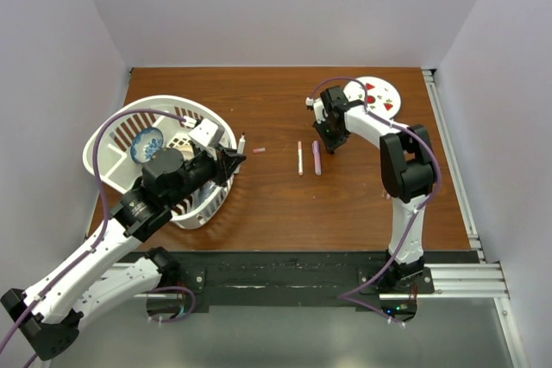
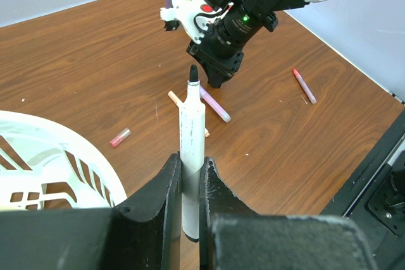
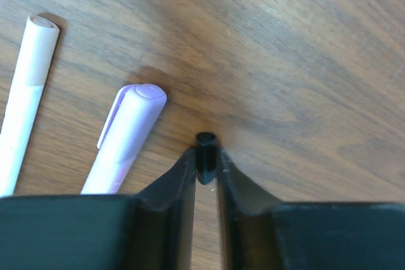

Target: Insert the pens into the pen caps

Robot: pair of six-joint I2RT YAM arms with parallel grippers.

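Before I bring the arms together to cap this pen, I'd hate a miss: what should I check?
1. Left gripper clamped on the white pen: ok.
2. Pen's black tip bare and pointing away from the gripper: ok.
3. Right gripper pinching the black cap: ok.
4. Cap lifted off the table: cannot tell; it looks right at the wood in the right wrist view.
5. Cap's open end facing the pen: cannot tell.
6. Loose lilac pen lying apart from the right gripper: ok.
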